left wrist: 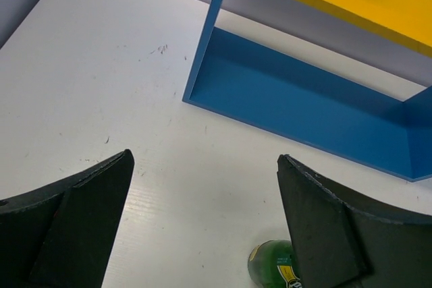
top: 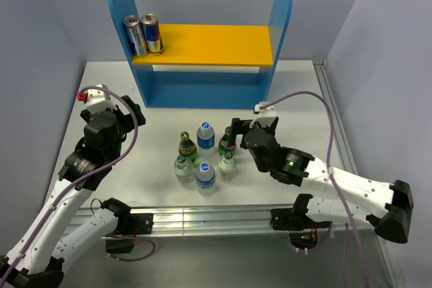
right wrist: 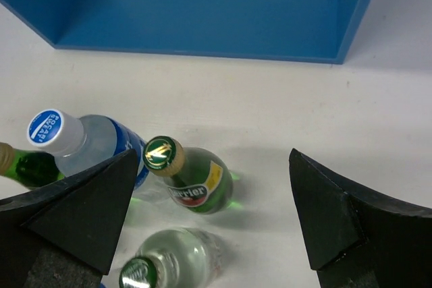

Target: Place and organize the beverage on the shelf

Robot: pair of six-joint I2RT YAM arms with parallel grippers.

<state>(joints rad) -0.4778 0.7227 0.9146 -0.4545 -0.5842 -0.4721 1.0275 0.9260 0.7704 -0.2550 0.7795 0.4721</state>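
- Bottles, six of them, stand upright in a tight cluster on the table, in front of the shelf and apart from it. None sits on a board yet, so the sorting looks barely begun.
- The shelf's yellow upper board carries two cans pushed against one side panel, probably so that like drinks can line up beside them.
- The right gripper hangs over the side of the cluster nearest its arm, tilted down, its jaws spread wide and pinching nothing.
- A dark green bottle with a gold cap lies between its two fingers, nearer the one at the left of the wrist view. A blue-capped bottle stands just beside that same finger.
- Such a wide spread would let the fingers pass round the bottle's body. With neighbours this close, a careless descent could tip one.
- The left gripper is also spread wide and holds nothing. It sits over bare table beside the cluster, facing the shelf's blue base, and only the lower part of another green bottle shows at the lower edge of its view.
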